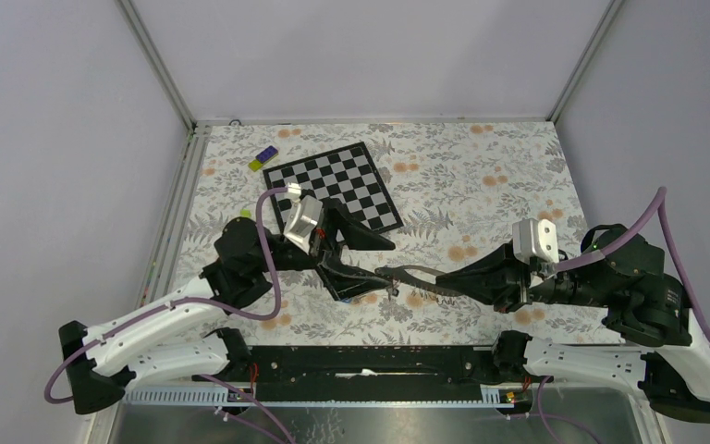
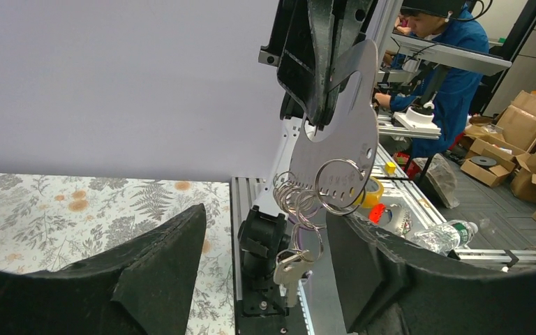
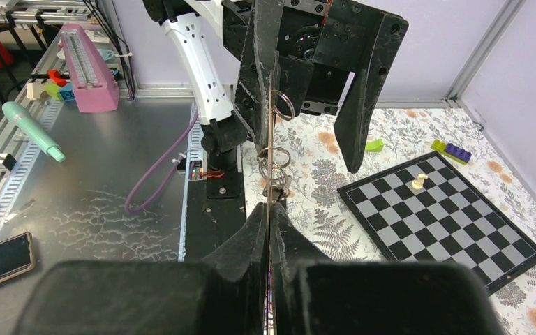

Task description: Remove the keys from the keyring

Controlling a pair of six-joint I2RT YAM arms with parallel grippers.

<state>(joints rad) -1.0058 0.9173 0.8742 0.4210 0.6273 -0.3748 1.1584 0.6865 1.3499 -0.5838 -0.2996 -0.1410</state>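
Plainly, my left gripper (image 2: pixel 265 213) stands open, its jaws on either side of the keyring (image 2: pixel 306 199) and apparently clear of it. The rings hang in the air between the arms from a flat silvery plate (image 2: pixel 345 132), with one key (image 2: pixel 289 273) dangling below. My right gripper (image 3: pixel 269 209) is clamped on that plate's edge. If I close the left carelessly, I may catch the plate instead of the key, or tug it out of that thin pinch.

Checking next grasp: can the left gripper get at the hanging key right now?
Probably yes: the left gripper is open, and the key dangles unobstructed between its fingers, below the metal plate pinched by the right gripper.
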